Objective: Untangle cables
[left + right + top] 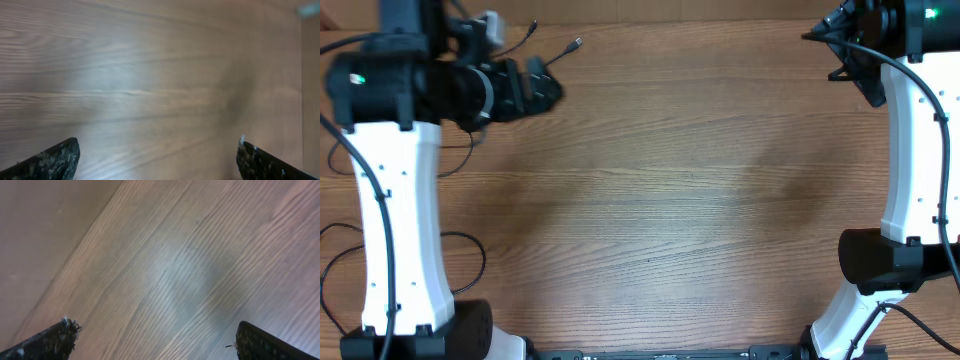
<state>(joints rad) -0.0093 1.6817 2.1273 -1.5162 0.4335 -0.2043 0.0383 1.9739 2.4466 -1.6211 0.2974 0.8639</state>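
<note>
Wooden table (700, 200). White left arm (395, 200) covers most of cables (572, 47), far-left near back edge. Two plug ends poke out just beyond left gripper (157, 159), not between its fingers. Open wood across middle. Right gripper (155, 339) far-right, by table edge. Both jaws spread wide, nothing held.

A: Overhead, a warm brown wood-grain counter (660, 190) fills the frame, its grain running side to side.
B: In the right wrist view a pale sheen (182, 277) of reflected light lies across it.
A: The counter's edge cuts diagonally at upper left there. Beyond it is a dull brown surface (40, 220), too blurred to name.
</note>
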